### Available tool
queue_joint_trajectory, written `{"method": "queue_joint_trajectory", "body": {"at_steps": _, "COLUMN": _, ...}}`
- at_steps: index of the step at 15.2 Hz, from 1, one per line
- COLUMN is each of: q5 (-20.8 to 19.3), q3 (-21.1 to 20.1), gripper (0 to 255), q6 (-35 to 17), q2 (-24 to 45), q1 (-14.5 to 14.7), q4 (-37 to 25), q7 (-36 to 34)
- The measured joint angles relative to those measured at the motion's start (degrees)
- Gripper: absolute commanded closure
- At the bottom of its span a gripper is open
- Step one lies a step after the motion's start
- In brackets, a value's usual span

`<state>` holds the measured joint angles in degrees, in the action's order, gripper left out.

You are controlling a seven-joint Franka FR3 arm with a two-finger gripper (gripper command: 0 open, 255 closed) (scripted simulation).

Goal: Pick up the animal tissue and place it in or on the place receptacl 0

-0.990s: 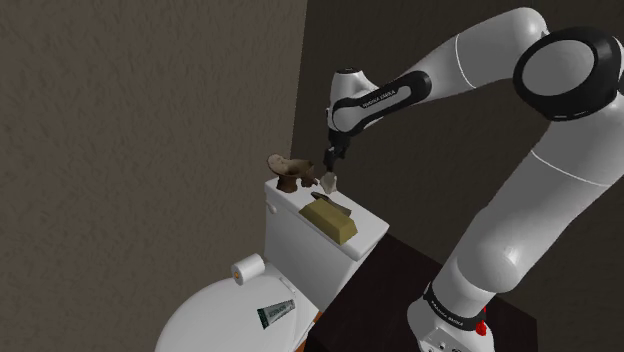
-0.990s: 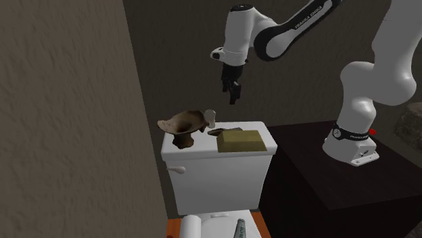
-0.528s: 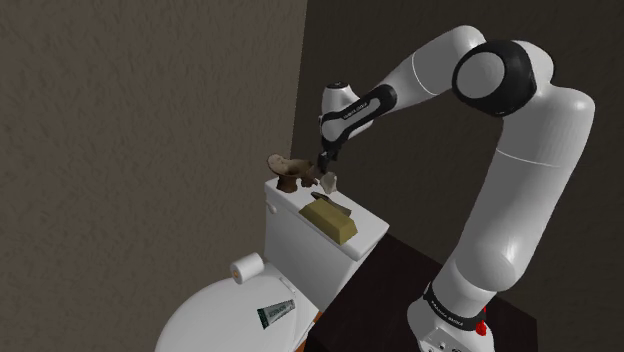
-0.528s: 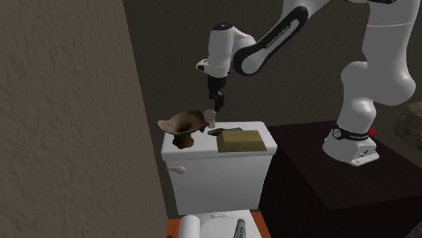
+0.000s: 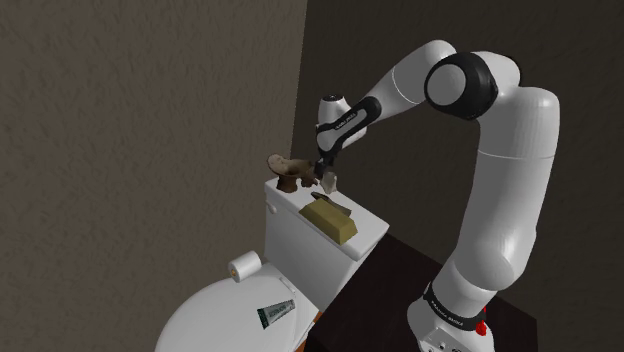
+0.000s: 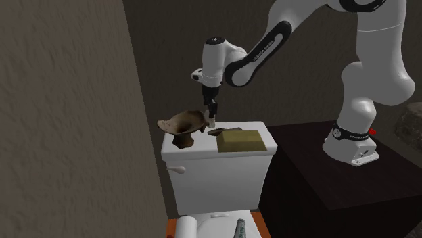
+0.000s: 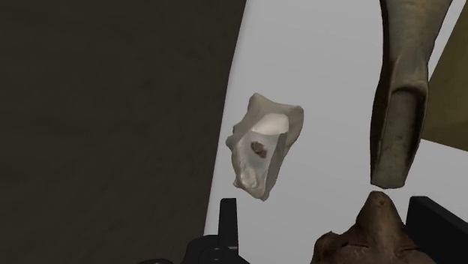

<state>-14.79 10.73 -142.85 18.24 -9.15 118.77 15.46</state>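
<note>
Hovering, gripper (image 7: 334, 208) fingers spread, over pale animal tissue (image 7: 262, 146), 12 o'clock of tan box (image 5: 332, 220) (shoulder view): prob. light, brittle, so pinch mid-body.

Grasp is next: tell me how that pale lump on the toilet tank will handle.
The pale lump looks hard and irregular, so it probably won't flex but could twist between the fingers. It seems small, likely light. Its uneven shape should rock, not roll, on the tank lid.

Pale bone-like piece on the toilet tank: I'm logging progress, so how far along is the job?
Approach looks done: the open pincer hovers just over the pale piece on the tank lid. In hand: nothing gripped yet. Left: closing, lifting and placing it.
</note>
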Motion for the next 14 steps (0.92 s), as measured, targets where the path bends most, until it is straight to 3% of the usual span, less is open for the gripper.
{"method": "queue_joint_trajectory", "body": {"at_steps": 8, "q5": -0.04, "q3": 0.08, "gripper": 0, "q6": -1.6, "q2": 1.46, "q1": -0.24, "q4": 0.08, "q7": -0.07}}
{"method": "queue_joint_trajectory", "body": {"at_steps": 9, "q5": -0.04, "q3": 0.08, "gripper": 255, "q6": -1.6, "q2": 1.46, "q1": -0.24, "q4": 0.08, "q7": -0.07}}
{"method": "queue_joint_trajectory", "body": {"at_steps": 14, "q5": -0.16, "q3": 0.09, "gripper": 255, "q6": -2.04, "q2": 1.02, "q1": -0.14, "q4": 0.04, "q7": -0.22}}
